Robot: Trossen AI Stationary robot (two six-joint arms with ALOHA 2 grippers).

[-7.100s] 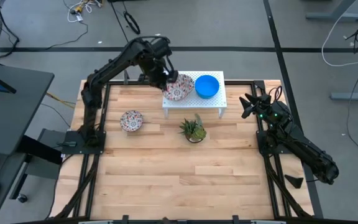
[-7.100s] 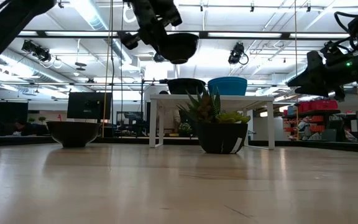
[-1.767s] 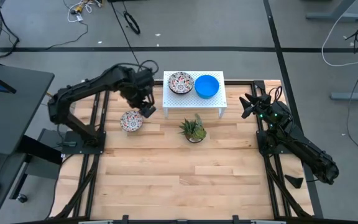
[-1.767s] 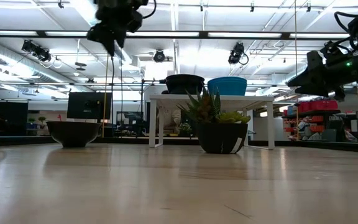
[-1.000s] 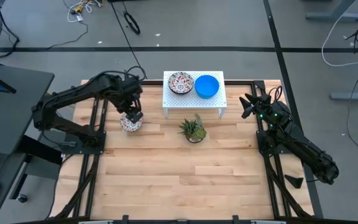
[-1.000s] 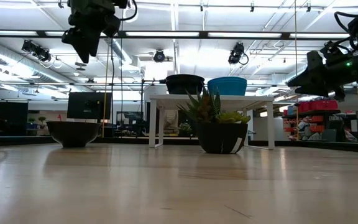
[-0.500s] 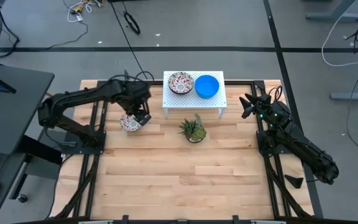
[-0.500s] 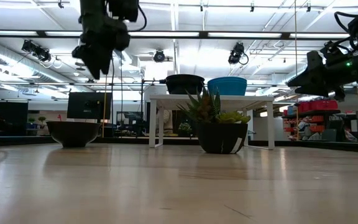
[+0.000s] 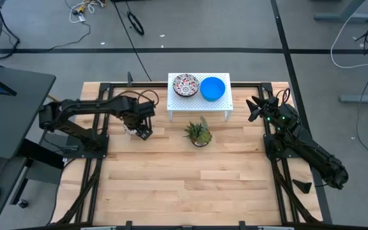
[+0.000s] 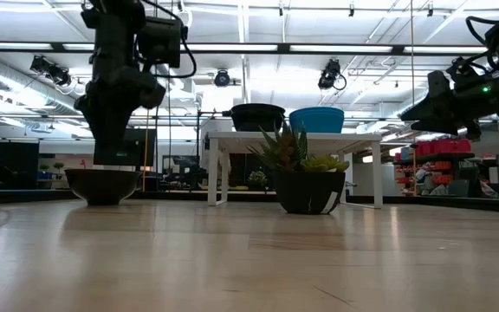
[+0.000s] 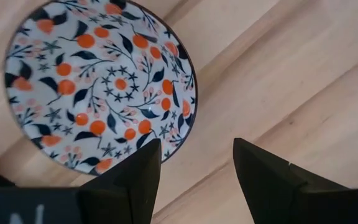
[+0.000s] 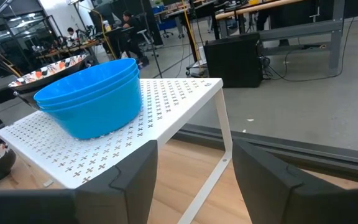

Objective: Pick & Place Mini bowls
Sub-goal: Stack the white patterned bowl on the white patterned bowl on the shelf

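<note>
As it sits upright, floral bowl (image 11: 101,87), left pincer (image 11: 194,171) spread above.

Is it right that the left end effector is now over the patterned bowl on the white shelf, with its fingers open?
Not quite. The left end effector is open, but the patterned bowl under it sits on the wooden table, not on the white shelf. The high view and left wrist view show this.

overhead downward, table-level sideways, wrist cameras close, all but left wrist sharing white shelf (image 9: 199,96)
</note>
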